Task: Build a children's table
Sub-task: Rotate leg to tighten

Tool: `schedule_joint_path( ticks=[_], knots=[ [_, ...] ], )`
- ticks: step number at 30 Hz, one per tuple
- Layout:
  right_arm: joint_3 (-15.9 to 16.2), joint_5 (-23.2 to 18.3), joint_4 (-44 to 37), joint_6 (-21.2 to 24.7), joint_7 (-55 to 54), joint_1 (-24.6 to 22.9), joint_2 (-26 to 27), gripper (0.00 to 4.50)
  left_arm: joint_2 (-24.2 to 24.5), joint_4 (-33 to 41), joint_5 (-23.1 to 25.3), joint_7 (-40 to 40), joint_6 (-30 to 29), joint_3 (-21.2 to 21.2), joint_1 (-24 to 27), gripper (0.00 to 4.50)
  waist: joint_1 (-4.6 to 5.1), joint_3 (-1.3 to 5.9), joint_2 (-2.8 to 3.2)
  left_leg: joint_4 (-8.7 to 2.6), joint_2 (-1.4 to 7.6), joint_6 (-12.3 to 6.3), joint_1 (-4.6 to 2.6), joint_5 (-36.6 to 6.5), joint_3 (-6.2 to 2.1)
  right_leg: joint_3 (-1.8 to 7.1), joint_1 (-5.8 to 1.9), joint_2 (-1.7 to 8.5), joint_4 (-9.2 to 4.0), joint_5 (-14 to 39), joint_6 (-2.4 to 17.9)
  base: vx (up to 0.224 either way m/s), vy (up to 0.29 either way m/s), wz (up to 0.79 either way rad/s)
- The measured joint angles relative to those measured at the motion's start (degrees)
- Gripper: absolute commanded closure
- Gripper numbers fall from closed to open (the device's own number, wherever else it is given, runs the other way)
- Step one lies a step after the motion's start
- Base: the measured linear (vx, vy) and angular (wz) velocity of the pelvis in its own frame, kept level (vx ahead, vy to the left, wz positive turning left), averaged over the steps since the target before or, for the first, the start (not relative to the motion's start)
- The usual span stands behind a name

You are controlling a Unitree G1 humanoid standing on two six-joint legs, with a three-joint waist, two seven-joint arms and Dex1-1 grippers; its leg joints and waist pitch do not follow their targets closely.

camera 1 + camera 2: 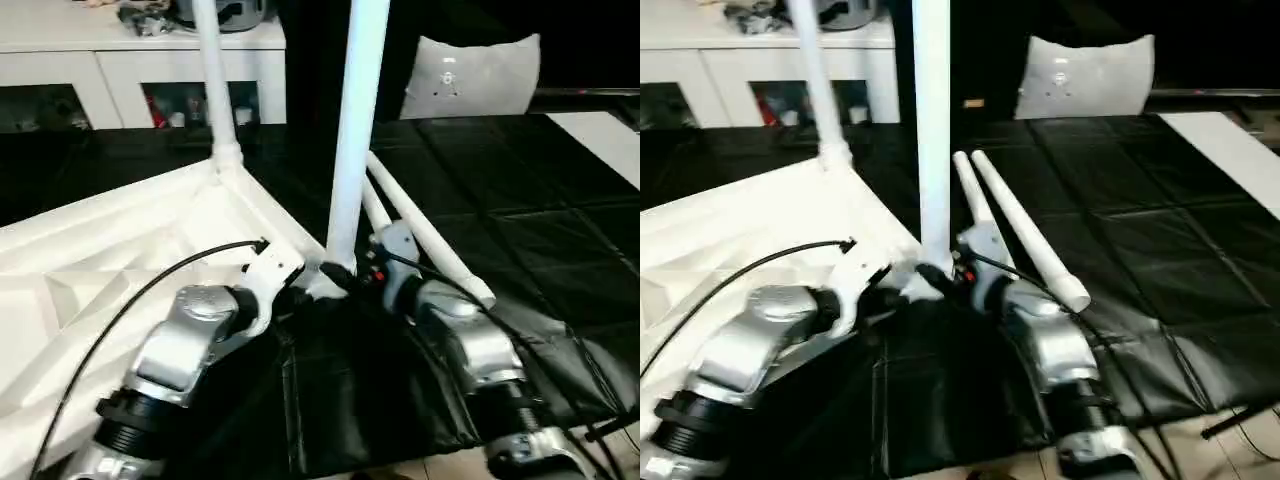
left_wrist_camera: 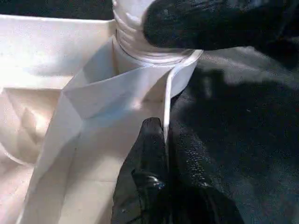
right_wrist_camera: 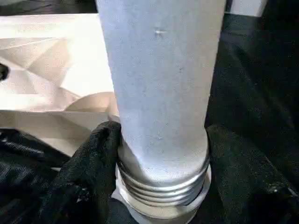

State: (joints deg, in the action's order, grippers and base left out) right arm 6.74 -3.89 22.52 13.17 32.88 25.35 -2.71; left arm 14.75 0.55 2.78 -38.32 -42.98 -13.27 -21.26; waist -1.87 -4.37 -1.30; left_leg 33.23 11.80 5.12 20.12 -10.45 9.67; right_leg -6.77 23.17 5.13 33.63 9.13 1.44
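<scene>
Standing between right fingers [image 3: 88, 172] — threaded leg [image 3: 161, 93].

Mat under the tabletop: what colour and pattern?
Black, with a quilted grid of square panels; the mat shows best in the right eye view.

Smooth white plastic table top [image 1: 120, 240], glossy black mat [image 1: 520, 230]

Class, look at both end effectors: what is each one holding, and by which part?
The right end effector grips the upright leg at its threaded base, above the corner socket. The left end effector pinches the tabletop's rim beside that socket.
</scene>
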Motion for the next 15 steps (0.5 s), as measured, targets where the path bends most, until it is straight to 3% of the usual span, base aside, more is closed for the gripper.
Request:
schedule_joint_path(
  ticks=[1, 2, 4, 6, 9, 15],
  knots=[
    [-0.03, -0.04, 0.01, -0.05, 0.0, 0.02, 0.02, 1.34, 0.04, 0.13, 0.27, 0.0, -0.01, -0.04, 0.0, 4.5, -0.03, 0.01, -0.01, -0.08, -0.01, -0.01, -0.01, -0.01, 0.0, 0.0, 0.0, 0.0, -0.03, 0.0, 0.0, 0.0, 0.0, 0.0],
    [-0.15, -0.19, 0.0, -0.01, 0.0, 0.07, 0.1, 1.2, 0.18, 0.34, 0.46, 0.04, -0.02, -0.17, 0.0, 4.5, -0.07, 0.01, -0.01, -0.19, -0.02, 0.0, 0.0, -0.02, 0.01, 0.0, 0.0, 0.0, -0.04, 0.0, 0.0, 0.0, 0.0, 0.0],
    [-0.16, -0.19, -0.01, 0.0, 0.01, 0.07, 0.53, 1.17, 0.48, 0.54, 0.56, 0.24, 0.03, -0.37, -0.01, 4.5, -0.08, 0.02, -0.03, -0.3, 0.0, 0.05, -0.03, -0.05, 0.01, 0.0, 0.02, -0.05, -0.04, 0.0, 0.01, 0.0, 0.0, 0.0],
    [-0.15, -0.2, -0.11, 0.03, 0.01, 0.06, 0.63, 0.77, 0.87, 0.82, 0.6, 0.35, 0.12, -0.71, -0.01, 4.5, -0.13, 0.02, -0.02, -0.37, 0.03, 0.06, -0.02, -0.06, 0.01, 0.0, 0.06, -0.1, -0.04, 0.0, 0.01, 0.0, 0.0, 0.0],
    [-0.06, -0.29, -0.41, -0.11, 0.65, -0.14, 0.56, 0.57, 2.14, 0.65, 0.69, 0.3, 1.31, -1.38, -0.02, 4.5, -0.1, 0.02, -0.02, -0.37, 0.04, 0.08, -0.02, -0.05, 0.01, 0.01, 0.07, -0.11, -0.04, -0.01, 0.03, 0.0, 0.0, 0.0],
    [0.8, -3.19, -2.1, -2.2, 11.22, -2.27, -4.83, 0.07, 6.01, -2.22, 0.15, -3.64, 7.03, -1.75, -0.81, 4.5, -0.19, 0.0, 0.0, -0.37, 0.07, 0.08, -0.02, -0.04, 0.0, 0.01, 0.08, -0.16, -0.05, -0.02, 0.04, 0.0, 0.0, 0.0]
  ],
)
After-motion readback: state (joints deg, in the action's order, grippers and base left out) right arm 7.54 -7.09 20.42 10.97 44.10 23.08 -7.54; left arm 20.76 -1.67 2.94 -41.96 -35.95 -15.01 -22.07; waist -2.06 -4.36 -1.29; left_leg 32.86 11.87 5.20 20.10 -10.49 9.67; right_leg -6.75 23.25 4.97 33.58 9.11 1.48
